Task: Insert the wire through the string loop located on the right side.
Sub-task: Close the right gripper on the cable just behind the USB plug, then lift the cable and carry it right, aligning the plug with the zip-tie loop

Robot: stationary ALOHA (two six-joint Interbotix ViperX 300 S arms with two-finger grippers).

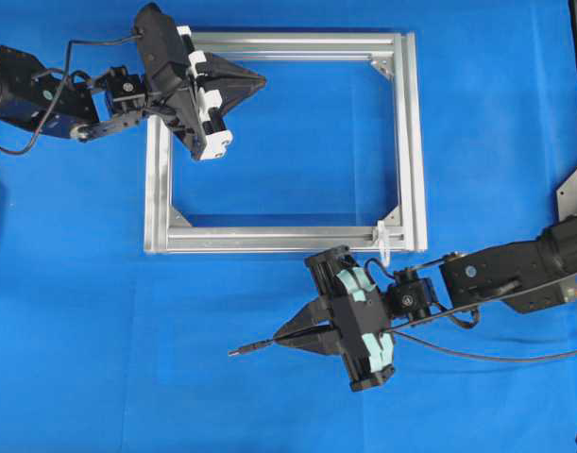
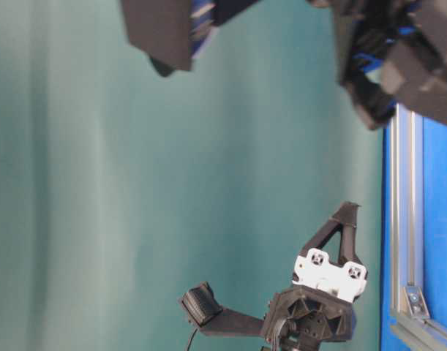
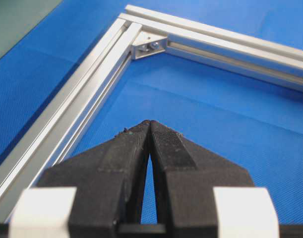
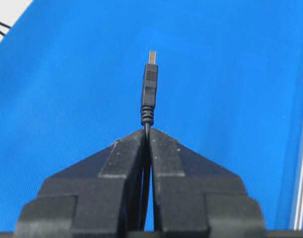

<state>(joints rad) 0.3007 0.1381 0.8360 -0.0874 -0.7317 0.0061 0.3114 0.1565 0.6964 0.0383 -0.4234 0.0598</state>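
The right gripper (image 4: 147, 131) is closed on the wire (image 4: 149, 87) just behind its plug, below the frame (image 1: 288, 241); the thin limp wire is best held there.

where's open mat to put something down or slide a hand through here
Widest bare mat: lower left, left of the wire's plug and below the frame. Also bare: inside the frame right of the left gripper, and between the frame and the right edge. Crowded: around the string loop, where the right gripper holds the wire just below.
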